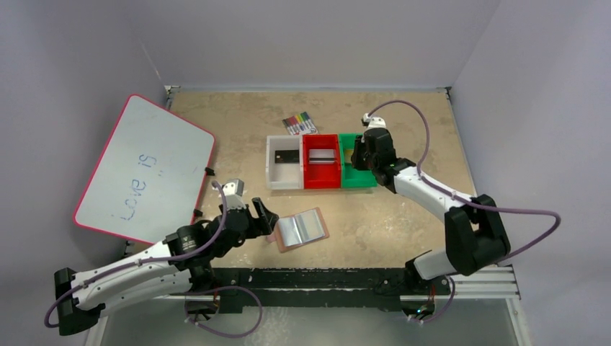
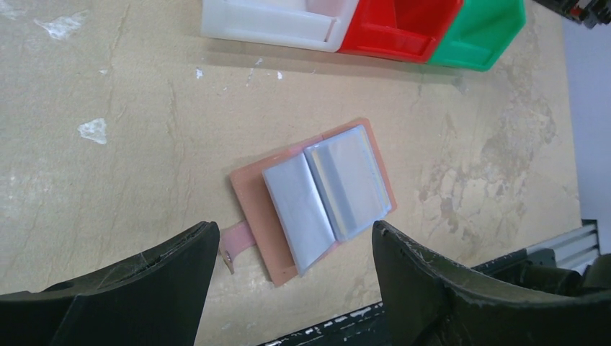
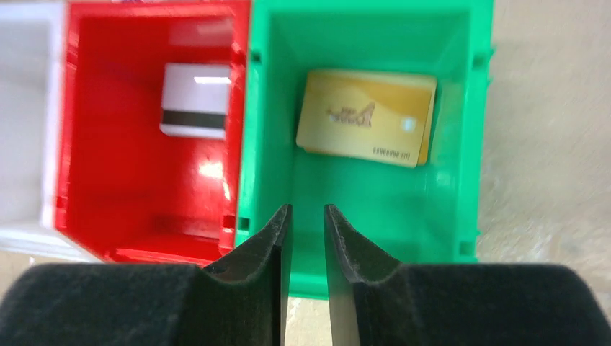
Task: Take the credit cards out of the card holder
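**Jaws and their loads, late in the task**

Right jaws, barely parted and empty, hang above the green bin (image 3: 266, 108). Inside it lie gold credit cards (image 3: 366, 117), a stack that only the right wrist view resolves. The card holder (image 2: 317, 194) lies open on the surface (image 2: 144, 108), well apart from that bin on the robot's side, with the left jaws wide and empty above it. The left wrist view shows its pockets, seemingly empty. A card hidden by glare could be missed, or the unpinned holder dragged.

Pale grey walls (image 1: 288, 36) enclose a scuffed beige table (image 1: 403, 231) under even light.
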You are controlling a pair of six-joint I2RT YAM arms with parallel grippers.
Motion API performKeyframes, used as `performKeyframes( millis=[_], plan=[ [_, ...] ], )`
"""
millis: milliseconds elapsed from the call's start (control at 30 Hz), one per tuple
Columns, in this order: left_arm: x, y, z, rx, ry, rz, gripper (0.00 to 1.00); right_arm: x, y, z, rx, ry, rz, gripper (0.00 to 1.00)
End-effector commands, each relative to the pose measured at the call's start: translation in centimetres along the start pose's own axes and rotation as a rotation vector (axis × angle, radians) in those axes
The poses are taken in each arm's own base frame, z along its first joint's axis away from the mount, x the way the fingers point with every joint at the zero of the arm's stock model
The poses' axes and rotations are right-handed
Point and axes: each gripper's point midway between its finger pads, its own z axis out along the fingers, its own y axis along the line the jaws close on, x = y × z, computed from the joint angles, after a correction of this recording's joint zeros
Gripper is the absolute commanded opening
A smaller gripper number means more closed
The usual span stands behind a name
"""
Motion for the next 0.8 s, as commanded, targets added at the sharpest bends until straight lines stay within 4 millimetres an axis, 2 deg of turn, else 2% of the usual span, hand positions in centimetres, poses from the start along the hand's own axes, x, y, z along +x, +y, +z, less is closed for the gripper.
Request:
performKeyframes(
  millis=[0, 133, 167, 233, 533, 767],
  plan=[
    [-0.6, 1.3, 0.4, -0.092, -0.037, -0.010, 0.78, 1.8, 0.5, 0.7, 0.025, 0.101, 0.129, 0.25],
    [-0.1, 2.0, 0.8, -0.136, -0.022, 0.008, 0.78, 3.7, -0.6, 2.3, 0.097, 0.171, 0.109, 0.20],
    [0.1, 2.0, 0.8, -0.140, -0.016, 0.009, 0.78, 3.1, -0.5, 2.8, 0.107, 0.165, 0.109, 0.19],
    [0.4, 2.2, 1.0, -0.148, -0.003, 0.012, 0.78, 3.3, -0.9, 3.5, 0.134, 0.176, 0.099, 0.17],
    [0.6, 2.0, 1.0, -0.140, 0.004, 0.013, 0.78, 4.4, -1.9, 6.5, 0.217, 0.229, 0.059, 0.17],
    [0.3, 1.9, 0.9, -0.139, -0.001, 0.012, 0.78, 5.2, -2.4, 7.8, 0.243, 0.232, 0.054, 0.17]
  ],
)
